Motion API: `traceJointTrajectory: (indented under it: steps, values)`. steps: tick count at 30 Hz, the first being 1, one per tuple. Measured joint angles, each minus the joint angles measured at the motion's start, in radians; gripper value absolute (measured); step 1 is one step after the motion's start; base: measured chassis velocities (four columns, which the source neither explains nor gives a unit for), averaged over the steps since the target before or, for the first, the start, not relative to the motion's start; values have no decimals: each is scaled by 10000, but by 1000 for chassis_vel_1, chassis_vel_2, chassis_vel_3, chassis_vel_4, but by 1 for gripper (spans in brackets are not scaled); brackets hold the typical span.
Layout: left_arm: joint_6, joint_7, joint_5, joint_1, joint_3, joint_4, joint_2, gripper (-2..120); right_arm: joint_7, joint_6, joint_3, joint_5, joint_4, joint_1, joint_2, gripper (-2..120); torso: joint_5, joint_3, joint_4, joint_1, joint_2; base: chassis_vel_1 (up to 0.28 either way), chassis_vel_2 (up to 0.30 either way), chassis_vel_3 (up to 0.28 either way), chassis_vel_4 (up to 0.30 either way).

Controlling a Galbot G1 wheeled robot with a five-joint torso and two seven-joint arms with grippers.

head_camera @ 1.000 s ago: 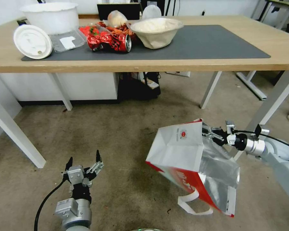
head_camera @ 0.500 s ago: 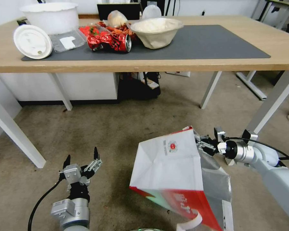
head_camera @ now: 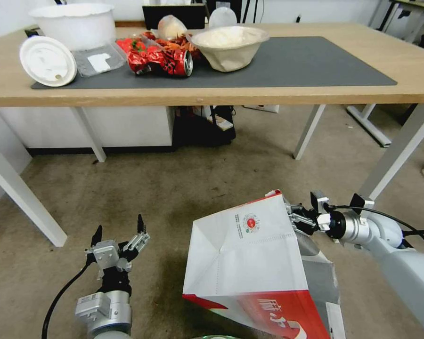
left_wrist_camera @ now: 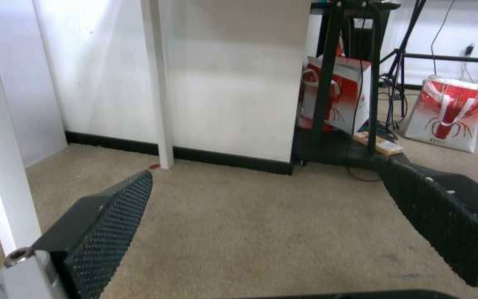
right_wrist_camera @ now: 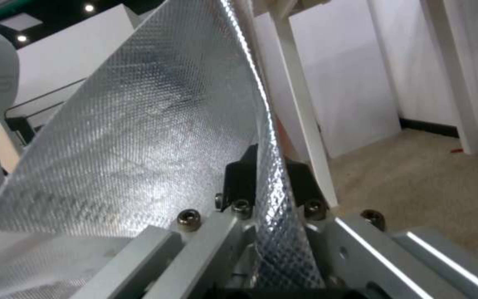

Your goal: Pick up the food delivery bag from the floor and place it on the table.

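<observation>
Your right gripper (head_camera: 294, 217) is clamped on the bag (head_camera: 249, 263) at its top rim, near a corner of the mouth. The right wrist view shows why that hold works: the foil-lined wall (right_wrist_camera: 156, 124) runs straight down between the two black fingers (right_wrist_camera: 239, 178), pinched from both faces, so the grip is on the paper edge itself and not on a strap. Held by one corner only, the bag hangs tilted, its white face with the round red logo (head_camera: 251, 222) turned up toward the head camera and its red lower part running off the bottom edge of that view. Whether the base is touching the floor (head_camera: 174, 197) there you cannot tell; it looks lifted, in my judgement.

Your left gripper (head_camera: 118, 231) sits low over the floor, well apart from the bag, with its fingers spread wide and nothing between them; the left wrist view shows the two dotted pads (left_wrist_camera: 112, 224) apart over bare carpet. It looks parked clear so the bag can swing freely.

Farther out stands the table (head_camera: 315, 96), its near edge well above the bag. Bowls, a lid and a crushed can (head_camera: 165, 61) crowd the left end of the mat (head_camera: 315, 61); the right end is free, the likely landing spot. A one-corner pinch on paper may tear or slip as you lift.
</observation>
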Motion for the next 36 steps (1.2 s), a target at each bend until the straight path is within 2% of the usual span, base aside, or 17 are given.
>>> traceJointTrajectory:
  steps: [17, 36]
  values:
    - [-192, 29, -386, -38, 16, -61, 83, 100, -56, -133, 77, 125, 447, -148, 41, 0, 0, 18, -1, 0, 14, 0, 0, 0, 0]
    - [-116, 76, -598, 50, 7, -363, 133, 100, 105, -238, 597, 353, 1105, -586, -40, 0, 0, 738, 0, 51, 791, 0, 0, 0, 0]
